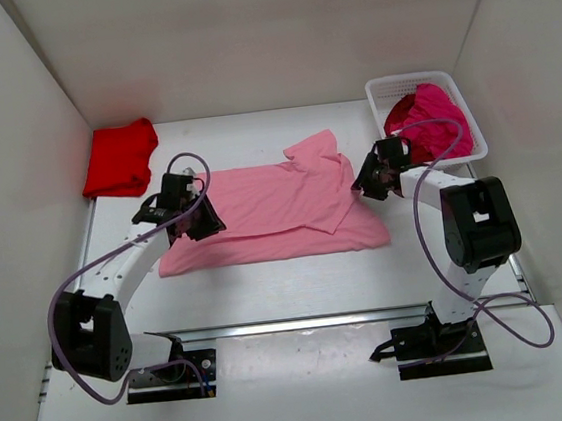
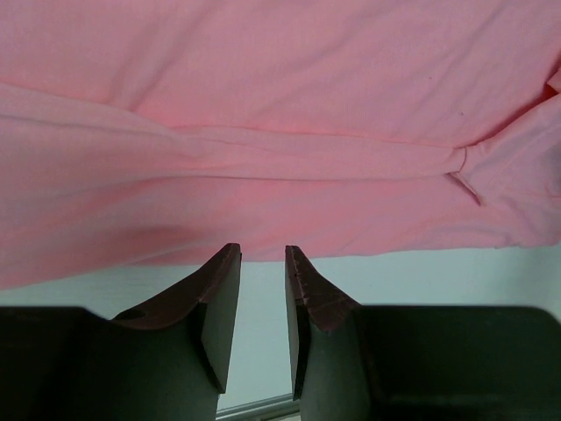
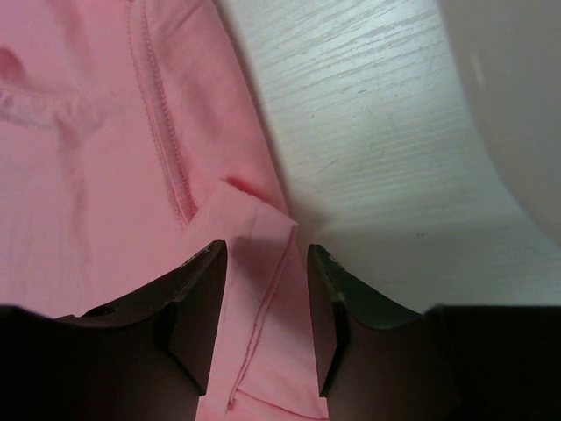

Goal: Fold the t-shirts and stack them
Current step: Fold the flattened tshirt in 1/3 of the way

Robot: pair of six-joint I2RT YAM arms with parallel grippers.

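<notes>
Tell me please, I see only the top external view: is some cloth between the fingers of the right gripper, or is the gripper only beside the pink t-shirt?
Observer: In the right wrist view the right gripper has its jaws apart, and a stitched edge of the pink t-shirt lies in the gap between them.
Operator: Is it the same for the left one?
Observer: No. In the left wrist view the left gripper is open with only bare table in the gap; the shirt's edge lies just beyond its fingertips.
Operator: Is that edge flat?
Observer: Yes, it lies flat there; a long crease runs across the cloth further in.
</notes>
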